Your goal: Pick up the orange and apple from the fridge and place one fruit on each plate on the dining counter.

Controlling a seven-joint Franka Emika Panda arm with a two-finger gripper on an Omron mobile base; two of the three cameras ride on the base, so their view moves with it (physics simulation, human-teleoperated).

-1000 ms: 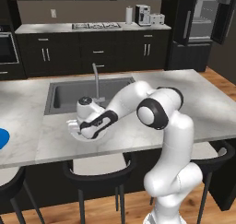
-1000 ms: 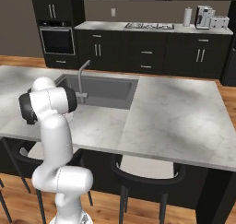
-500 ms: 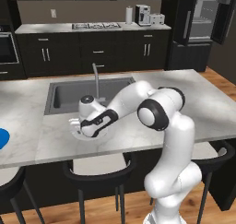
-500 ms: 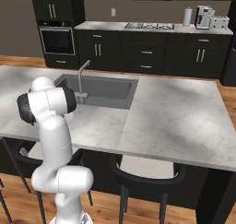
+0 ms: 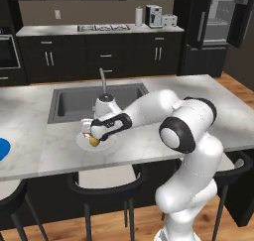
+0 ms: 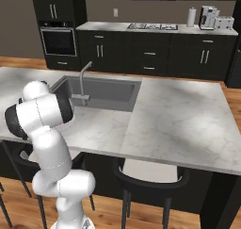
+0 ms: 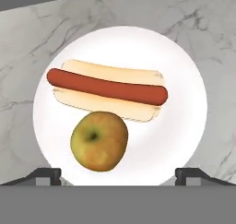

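From the left base view, the gripper (image 5: 92,134) hovers over the white plate (image 5: 83,143) on the dining counter (image 5: 30,121), just in front of the sink (image 5: 74,102). In the hand view, the apple (image 7: 99,141) lies on the plate touching a hot dog (image 7: 107,90), with the fingertips (image 7: 45,174) spread wide and empty. It looks firm, smooth and likely to roll, so grip it across the middle.

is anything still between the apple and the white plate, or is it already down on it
Nothing visible stands between them. In the hand view the apple lies on the white plate, right against a hot dog, and the gripper has its fingers spread wide, clear of the fruit.
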